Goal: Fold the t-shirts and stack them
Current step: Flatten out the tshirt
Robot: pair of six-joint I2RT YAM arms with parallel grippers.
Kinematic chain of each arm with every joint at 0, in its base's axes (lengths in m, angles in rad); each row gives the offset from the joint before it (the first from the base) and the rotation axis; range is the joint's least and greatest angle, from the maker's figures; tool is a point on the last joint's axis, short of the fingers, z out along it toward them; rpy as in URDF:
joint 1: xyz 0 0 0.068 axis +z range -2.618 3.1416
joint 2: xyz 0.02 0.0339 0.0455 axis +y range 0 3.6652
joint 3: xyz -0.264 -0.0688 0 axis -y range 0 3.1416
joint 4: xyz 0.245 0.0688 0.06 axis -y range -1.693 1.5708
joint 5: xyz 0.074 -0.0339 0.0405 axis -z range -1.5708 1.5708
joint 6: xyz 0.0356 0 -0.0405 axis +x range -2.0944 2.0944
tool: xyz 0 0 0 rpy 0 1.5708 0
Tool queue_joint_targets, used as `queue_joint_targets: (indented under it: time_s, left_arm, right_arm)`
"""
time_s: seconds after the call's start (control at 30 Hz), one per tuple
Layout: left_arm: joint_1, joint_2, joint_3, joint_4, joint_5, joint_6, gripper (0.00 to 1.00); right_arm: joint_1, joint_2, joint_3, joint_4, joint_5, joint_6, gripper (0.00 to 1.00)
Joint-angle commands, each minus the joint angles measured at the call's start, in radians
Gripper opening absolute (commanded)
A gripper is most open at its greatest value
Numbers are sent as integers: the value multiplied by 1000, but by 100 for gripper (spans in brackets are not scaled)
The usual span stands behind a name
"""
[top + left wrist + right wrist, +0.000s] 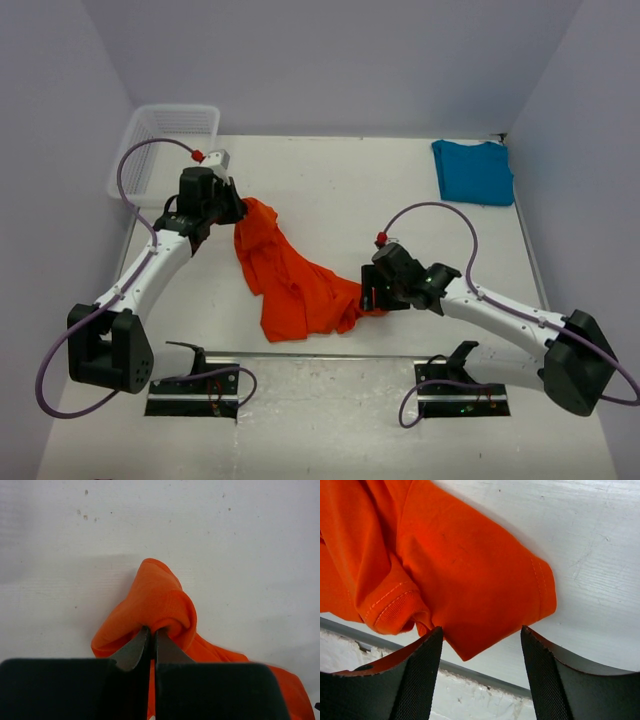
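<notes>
One fold of the crumpled orange-red cloth t-shirt (290, 280) is clamped in the left gripper (151, 632); the right gripper (481, 630), wide around a sleeve corner (470, 642), may close short and miss.

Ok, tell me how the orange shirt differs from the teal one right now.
The orange shirt lies crumpled in the middle; the teal shirt sits folded flat at the table's far right corner. The left gripper is shut on the orange shirt and the open right gripper straddles its sleeve; nothing touches the teal shirt. Both are plain, without print.
</notes>
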Motion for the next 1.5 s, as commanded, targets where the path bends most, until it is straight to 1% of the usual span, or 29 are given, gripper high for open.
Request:
queue_joint_targets:
  time_s: [0.0, 0.27, 0.37, 0.4, 0.53, 0.6, 0.7, 0.8, 0.83, 0.87, 0.9, 0.93, 0.97, 1.0, 1.07, 1.1, 1.17, 1.3, 1.33, 1.37, 1.4, 1.43, 1.47]
  left_arm:
    - [6, -26, -2, 28, 21, 8, 0]
    - [6, -26, 5, 23, 24, 11, 0]
    - [6, -24, 5, 23, 21, 14, 0]
    - [6, -22, 4, 23, 24, 14, 0]
    - [6, -19, 2, 23, 25, 14, 0]
    - [6, -19, 1, 24, 27, 12, 0]
    - [6, -19, 1, 21, 28, 15, 0]
    - [6, -21, 1, 17, 25, 18, 0]
    - [6, -21, 1, 14, 22, 22, 0]
    - [6, -22, 1, 14, 22, 22, 0]
    - [6, -22, 1, 14, 22, 23, 0]
    - [6, -22, 1, 14, 22, 23, 0]
    - [6, -22, -1, 12, 22, 23, 0]
    - [6, -21, -1, 15, 25, 23, 0]
    - [6, -21, -2, 15, 27, 23, 0]
    - [6, -19, -4, 18, 30, 23, 0]
    - [6, -18, -1, 15, 38, 22, 0]
    - [5, -38, 19, -2, 55, 26, 0]
    - [6, -47, 27, -8, 61, 34, 0]
    - [6, -67, 47, -20, 67, 38, 0]
    - [6, -79, 60, -31, 68, 43, 0]
    - [6, -93, 73, -38, 65, 49, 0]
    - [6, -122, 118, -58, 64, 57, 0]
  right_arm:
    - [8, 19, -21, 77, -32, 26, 64]
    - [26, 79, -38, 148, -57, 48, 61]
    - [37, 99, -47, 166, -57, 55, 56]
    - [40, 105, -49, 171, -57, 61, 53]
    - [43, 122, -66, 200, -57, 71, 47]
    - [44, 136, -75, 217, -81, 73, 47]
    - [44, 160, -84, 238, -89, 76, 49]
    - [46, 189, -96, 266, -101, 84, 48]
    - [50, 211, -105, 286, -101, 90, 42]
    - [50, 219, -105, 289, -101, 90, 41]
    - [52, 225, -107, 294, -98, 93, 38]
    - [52, 232, -112, 300, -97, 95, 32]
    - [52, 240, -113, 303, -93, 96, 22]
    - [54, 257, -115, 312, -89, 101, 18]
    - [57, 269, -112, 312, -77, 101, 6]
    - [58, 266, -109, 295, -66, 105, 0]
    - [61, 248, -83, 266, -23, 102, 0]
    - [64, 136, 41, 35, 130, 64, 0]
    - [63, 92, 124, -13, 168, 50, 0]
    - [52, 76, 175, -119, 266, 27, 0]
    - [40, 64, 225, -171, 307, 13, 0]
    - [23, 53, 332, -221, 337, 0, 0]
    - [-11, 29, 433, -293, 392, -36, 0]
